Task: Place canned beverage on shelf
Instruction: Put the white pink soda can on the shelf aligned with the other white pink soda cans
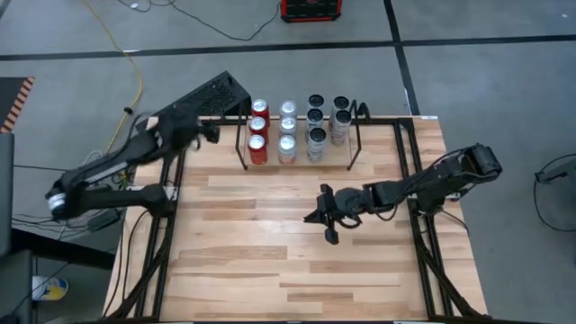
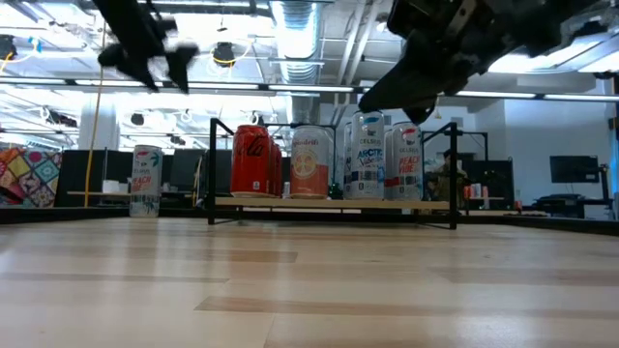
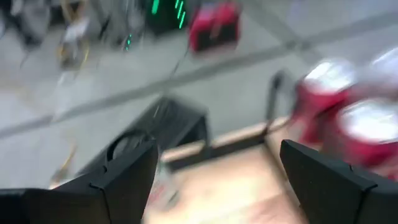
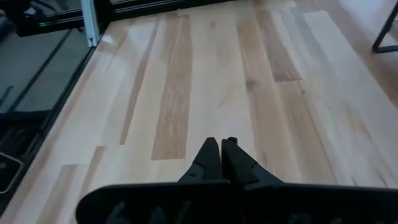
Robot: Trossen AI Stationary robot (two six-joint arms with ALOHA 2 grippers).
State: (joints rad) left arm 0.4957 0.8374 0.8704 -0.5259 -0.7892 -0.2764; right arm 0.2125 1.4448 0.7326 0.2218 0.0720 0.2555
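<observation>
The shelf [image 1: 353, 148], a low black wire rack [image 2: 329, 203], stands at the table's far edge with several cans in rows. Red cans [image 1: 259, 130] fill its left row [image 2: 253, 159], and white and dark-topped cans [image 1: 315, 135] stand to their right. One white can [image 2: 145, 181] stands upright on the table left of the shelf; in the high view my left arm hides it. My left gripper [image 1: 212, 131] hangs open and empty, high above that spot [image 3: 217, 149]. My right gripper [image 1: 310, 217] is shut and empty above the table's middle [image 4: 221, 143].
Black rails [image 1: 423, 234] run along both sides of the table. A black slatted box [image 1: 211, 94] sits off the far left corner, beside the left arm. Bare wood [image 1: 270, 270] stretches from the shelf to the near edge.
</observation>
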